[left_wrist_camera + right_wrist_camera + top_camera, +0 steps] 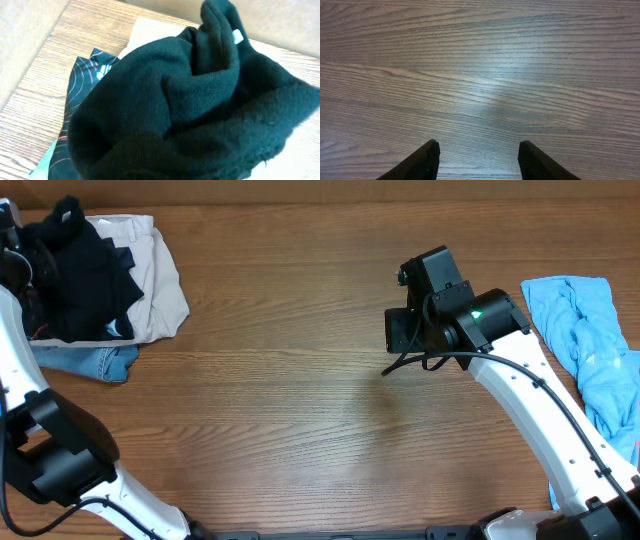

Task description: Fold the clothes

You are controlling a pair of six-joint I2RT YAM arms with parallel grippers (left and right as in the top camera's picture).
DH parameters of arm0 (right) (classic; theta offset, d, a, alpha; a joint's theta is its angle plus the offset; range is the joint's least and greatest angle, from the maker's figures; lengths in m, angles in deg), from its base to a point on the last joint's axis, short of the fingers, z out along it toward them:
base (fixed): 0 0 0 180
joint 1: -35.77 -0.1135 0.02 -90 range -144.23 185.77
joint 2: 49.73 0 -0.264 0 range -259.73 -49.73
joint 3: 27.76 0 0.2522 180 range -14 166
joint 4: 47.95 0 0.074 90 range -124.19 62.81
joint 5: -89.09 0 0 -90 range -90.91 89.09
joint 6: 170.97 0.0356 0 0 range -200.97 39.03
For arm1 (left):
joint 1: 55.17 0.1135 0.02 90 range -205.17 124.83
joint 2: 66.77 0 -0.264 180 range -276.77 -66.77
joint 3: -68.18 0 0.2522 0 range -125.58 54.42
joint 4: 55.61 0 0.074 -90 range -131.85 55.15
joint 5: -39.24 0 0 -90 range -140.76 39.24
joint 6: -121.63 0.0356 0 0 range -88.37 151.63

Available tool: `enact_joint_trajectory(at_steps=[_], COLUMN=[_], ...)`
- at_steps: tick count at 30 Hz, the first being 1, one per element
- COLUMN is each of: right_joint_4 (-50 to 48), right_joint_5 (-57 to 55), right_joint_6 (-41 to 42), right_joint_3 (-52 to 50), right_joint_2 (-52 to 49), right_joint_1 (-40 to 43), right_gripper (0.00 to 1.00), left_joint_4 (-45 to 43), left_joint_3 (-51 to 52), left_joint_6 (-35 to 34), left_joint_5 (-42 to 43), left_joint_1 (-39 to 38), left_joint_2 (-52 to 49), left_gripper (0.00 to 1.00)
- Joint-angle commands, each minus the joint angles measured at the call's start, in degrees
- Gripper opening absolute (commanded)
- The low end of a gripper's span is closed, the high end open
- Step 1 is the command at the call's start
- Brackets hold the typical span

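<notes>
The clothes (75,280), a large plain black garment, hang from my left gripper above a pile at the table's back left corner. In the left wrist view the clothes (200,100) fill most of the picture, bunched up and rising from the bottom edge where my jaws sit. The fabric hides those fingers entirely. My left gripper (14,260) is above the pile's left edge, shut on the black fabric. My right gripper (398,330) hovers over bare wood right of centre. It stands open (479,150), with only the tabletop between its fingers.
Under the black garment lie a beige cloth (160,280), a denim piece (95,362) and a smaller black piece with orange line print (80,100). A crumpled light blue garment (590,340) lies at the right edge. The wooden table (280,410) spans the view.
</notes>
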Motion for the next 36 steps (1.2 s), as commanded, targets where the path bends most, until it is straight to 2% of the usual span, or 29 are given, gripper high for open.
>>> enact_joint_trajectory(at_steps=[1,6,7,9,10,11,15,20,24,27,33,36], right_joint_4=[-0.28,-0.26,-0.26,-0.24,-0.22,-0.24,-0.24,-0.52,-0.59,-1.95,-9.46,-16.04], right_joint_5=[-0.55,-0.55,-0.55,-0.55,-0.55,-0.55,-0.55,-0.57,-0.55,-0.55,-0.52,-0.57], right_joint_6=[0.04,0.07,0.07,0.07,0.07,0.04,0.04,0.02,0.00,0.00,0.04,-0.11], right_joint_3=[0.83,0.83,0.83,0.83,0.83,0.83,0.83,0.83,0.83,0.83,0.83,0.83], right_joint_2=[0.98,0.98,0.98,0.98,0.98,0.98,0.98,0.98,0.98,0.98,0.98,0.98], right_joint_1=[-0.11,-0.11,-0.11,-0.11,-0.11,-0.11,-0.11,-0.11,-0.11,-0.11,-0.11,-0.11], right_gripper=[0.54,0.54,0.55,0.55,0.55,0.55,0.55,0.56,0.72,1.00,1.00,1.00], left_joint_4=[-1.05,-2.12,-2.10,-2.19,-2.25,-2.05,2.14,8.02,12.63,14.91,16.65,18.69], left_joint_3=[-1.66,-1.66,-1.66,-1.66,-1.70,-1.86,-4.96,-11.02,-15.37,-17.97,-19.56,-19.56], left_joint_6=[0.85,0.85,0.81,-1.49,-4.22,-6.25,-12.13,-12.02,-11.96,-9.92,-1.77,-0.15], left_joint_5=[-1.40,-3.21,-3.85,-6.75,-8.76,-9.57,-7.98,-7.04,-4.70,-2.80,-2.58,-2.60], left_joint_1=[0.66,0.81,0.87,1.11,1.40,1.77,3.72,3.50,1.38,-1.73,-13.40,-19.78], left_joint_2=[-0.70,-1.07,-1.07,-1.07,-1.05,-1.03,-1.01,-0.98,-0.98,-0.87,-0.22,-0.24], left_gripper=[0.08,0.10,0.18,0.68,0.86,0.99,1.00,1.00,1.00,1.00,1.00,1.00])
